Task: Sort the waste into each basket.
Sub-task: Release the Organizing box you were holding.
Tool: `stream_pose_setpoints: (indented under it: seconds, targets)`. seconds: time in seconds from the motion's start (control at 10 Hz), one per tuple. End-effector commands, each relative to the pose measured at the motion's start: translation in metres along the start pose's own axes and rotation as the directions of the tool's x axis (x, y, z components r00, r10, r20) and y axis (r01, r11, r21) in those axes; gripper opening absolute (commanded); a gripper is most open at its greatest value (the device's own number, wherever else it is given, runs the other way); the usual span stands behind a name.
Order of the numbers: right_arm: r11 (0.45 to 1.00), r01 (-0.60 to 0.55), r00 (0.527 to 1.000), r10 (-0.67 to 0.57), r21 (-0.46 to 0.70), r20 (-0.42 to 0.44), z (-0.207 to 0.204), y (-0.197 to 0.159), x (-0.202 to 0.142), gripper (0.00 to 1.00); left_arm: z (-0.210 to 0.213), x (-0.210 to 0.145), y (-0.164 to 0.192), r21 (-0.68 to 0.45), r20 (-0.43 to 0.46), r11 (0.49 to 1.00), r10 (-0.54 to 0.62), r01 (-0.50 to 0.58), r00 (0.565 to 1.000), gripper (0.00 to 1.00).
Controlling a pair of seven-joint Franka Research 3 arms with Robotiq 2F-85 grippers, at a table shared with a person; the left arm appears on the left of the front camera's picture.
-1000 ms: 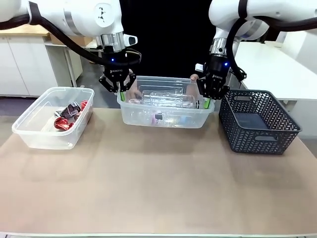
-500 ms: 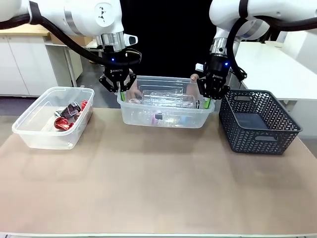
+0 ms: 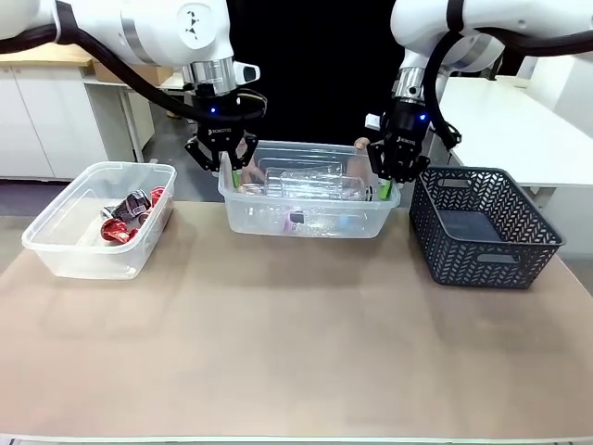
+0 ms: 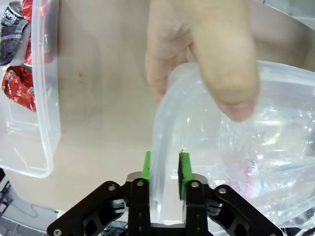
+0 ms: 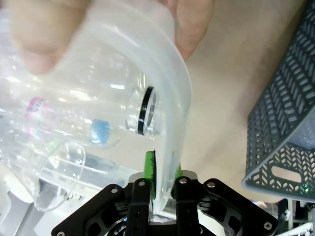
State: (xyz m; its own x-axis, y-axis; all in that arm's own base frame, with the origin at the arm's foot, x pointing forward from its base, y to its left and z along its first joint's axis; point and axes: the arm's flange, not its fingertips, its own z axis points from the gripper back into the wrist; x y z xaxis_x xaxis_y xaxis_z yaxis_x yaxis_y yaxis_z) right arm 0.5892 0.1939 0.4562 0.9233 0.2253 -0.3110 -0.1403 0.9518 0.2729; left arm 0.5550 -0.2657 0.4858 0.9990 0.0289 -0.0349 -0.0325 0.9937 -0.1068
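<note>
The middle clear tub (image 3: 306,218) holds several clear plastic bottles (image 3: 310,185), one with a blue cap (image 5: 101,132). My left gripper (image 3: 225,167) is shut on that tub's left rim (image 4: 162,147), which runs between the green pads (image 4: 146,164). Over at the right end, my right gripper (image 3: 387,181) is shut on the rim (image 5: 172,113) too. A person's hands (image 4: 206,49) (image 5: 192,29) grip the tub's far edge. Crushed red-and-silver cans (image 3: 130,213) (image 4: 17,83) lie in the left clear tub (image 3: 56,246).
A dark lattice basket (image 3: 482,227) (image 5: 285,123) stands just right of the middle tub, close to my right gripper. The tan tabletop (image 3: 296,343) stretches bare toward the near edge.
Both grippers have risen a little, and the middle tub has come up slightly with them. The left tub and the dark basket have not moved.
</note>
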Motion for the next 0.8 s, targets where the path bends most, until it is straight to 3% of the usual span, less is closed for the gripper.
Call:
stream_pose_setpoints:
  seconds: [0.0,0.1,0.2,0.7]
  targets:
    - [0.999,-0.004,0.992,0.009,-0.044,0.122,-0.006,0.005,-0.02,1.0,0.008,-0.005,-0.002,-0.003,0.041,1.0,-0.018,0.018,0.999,1.0]
    - [0.999,0.003,0.992,0.001,-0.035,0.124,-0.006,0.003,-0.022,0.66,0.009,-0.006,-0.001,0.0,0.048,1.0,-0.014,0.014,0.999,1.0]
    - [0.999,-0.001,0.99,0.006,-0.036,0.139,-0.006,0.002,-0.023,1.0,0.01,-0.007,-0.001,0.0,0.053,1.0,-0.013,0.013,0.999,1.0]
    - [0.997,-0.018,0.96,0.039,-0.078,0.276,0.0,0.002,-0.034,1.0,0.015,-0.019,0.009,-0.013,0.072,1.0,-0.005,0.006,0.997,1.0]
